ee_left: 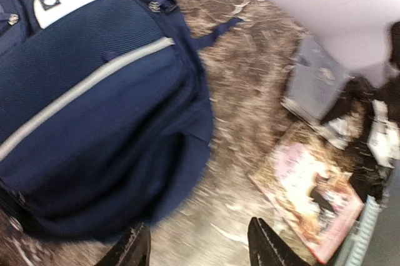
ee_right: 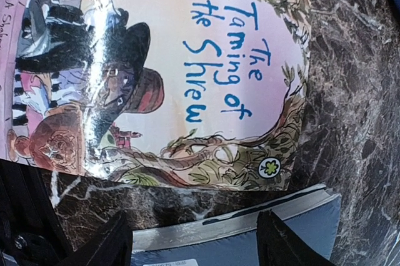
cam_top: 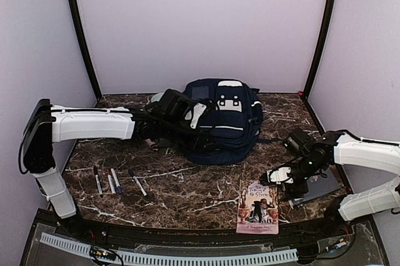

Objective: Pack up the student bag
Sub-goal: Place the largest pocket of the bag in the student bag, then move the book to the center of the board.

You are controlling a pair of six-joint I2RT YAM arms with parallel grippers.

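The student bag (cam_top: 222, 119), a big navy backpack with white stripe trim, lies flat at the middle back of the table. My left arm (cam_top: 94, 122) reaches to its left side. In the left wrist view the left gripper (ee_left: 200, 244) is open and empty over bare marble, just off the bag's (ee_left: 94, 91) lower edge. The right gripper (ee_right: 194, 241) is open too, its fingers straddling the near edge of a dark blue hardcover book (ee_right: 237, 241) without closing on it. A pink picture book (ee_right: 187, 72) lies just beyond.
The picture book (cam_top: 257, 206) and the blue book (cam_top: 315, 190) lie at the front right under my right arm (cam_top: 362, 153). Several pens (cam_top: 115, 182) lie in a row at the front left. Purple walls close in the table on three sides.
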